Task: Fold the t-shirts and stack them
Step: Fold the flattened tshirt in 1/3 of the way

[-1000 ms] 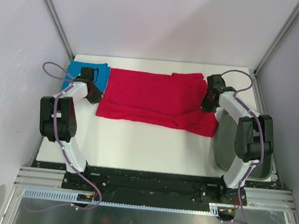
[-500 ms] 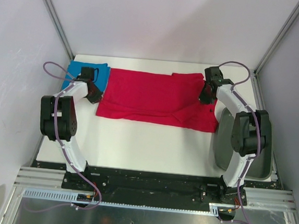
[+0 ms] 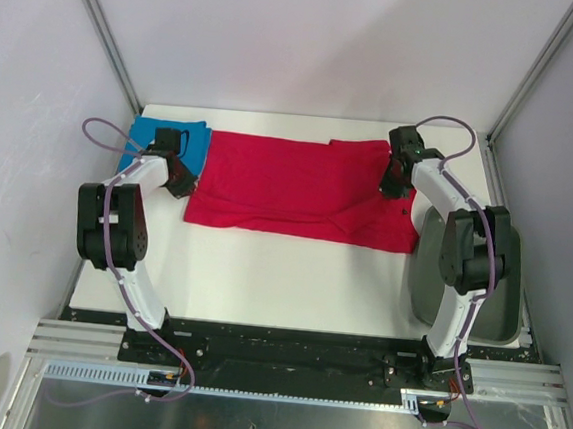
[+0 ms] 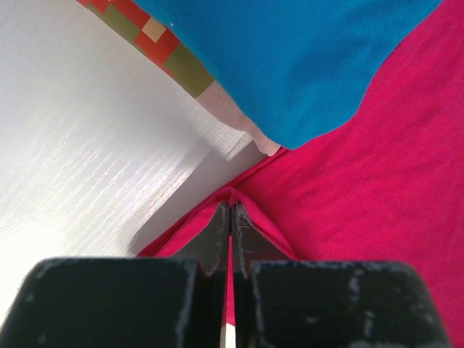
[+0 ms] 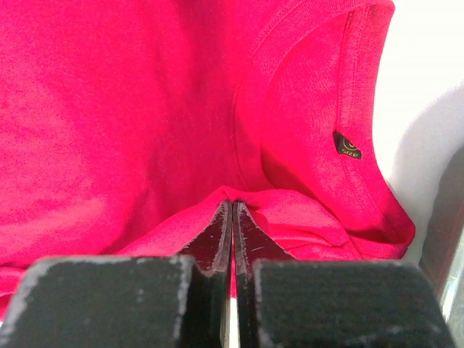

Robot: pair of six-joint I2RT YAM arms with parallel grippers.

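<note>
A bright red t-shirt [image 3: 289,187] lies spread across the back of the white table [image 3: 291,275], folded lengthwise. My left gripper [image 3: 181,182] is shut on its left edge; the pinched cloth [image 4: 230,194] peaks at the fingertips. My right gripper [image 3: 393,187] is shut on a fold of red fabric [image 5: 232,192] near the collar, whose dark neck tag [image 5: 349,145] shows to the right. A folded blue t-shirt [image 3: 178,140] sits at the back left corner, seen close up as blue cloth [image 4: 290,65] overlapping the red one.
A dark grey bin [image 3: 456,280] stands at the right edge of the table, partly behind the right arm. A patterned orange and green cloth [image 4: 156,43] peeks from under the blue shirt. Metal frame posts [image 3: 102,28] rise at the back corners.
The right gripper has moved toward the back and slightly left, pulling the red shirt's right end with it. The lower right corner has drawn in. The left arm has stayed put.
</note>
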